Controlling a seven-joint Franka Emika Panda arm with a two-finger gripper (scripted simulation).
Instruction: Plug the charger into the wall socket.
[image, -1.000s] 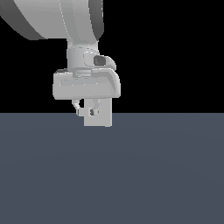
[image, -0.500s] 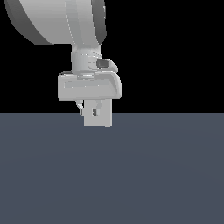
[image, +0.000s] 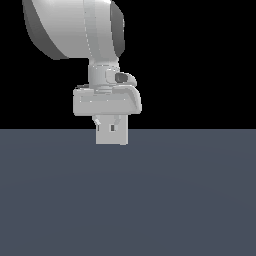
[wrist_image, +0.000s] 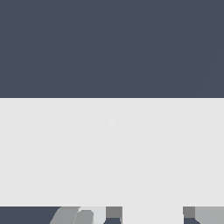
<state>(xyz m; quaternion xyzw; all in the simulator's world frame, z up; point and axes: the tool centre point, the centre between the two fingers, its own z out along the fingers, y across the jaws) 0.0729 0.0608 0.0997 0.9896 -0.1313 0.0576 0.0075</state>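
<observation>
The wall socket (image: 111, 136) sits at centre-left of the exterior view, a pale square panel standing on the far edge of the dark table (image: 150, 200), and in the wrist view it fills a broad pale band across the middle of the frame (wrist_image: 112, 148) with a faint dot near its centre. The charger (wrist_image: 152, 215) I read as the pale block at the lower edge of the wrist view, lying between the two darker fingers (wrist_image: 113, 212) of my tool (image: 111, 120); in the exterior view I cannot separate it from the panel behind. The tool appears clamped on the charger, fingers close on either side. What matters for me: the socket face lies to the side of the charger, across the tool's pointing axis, very near, though I cannot tell whether they touch. I judge the charger slightly off the dot, so I'd expect a small sideways correction before pushing in.
</observation>
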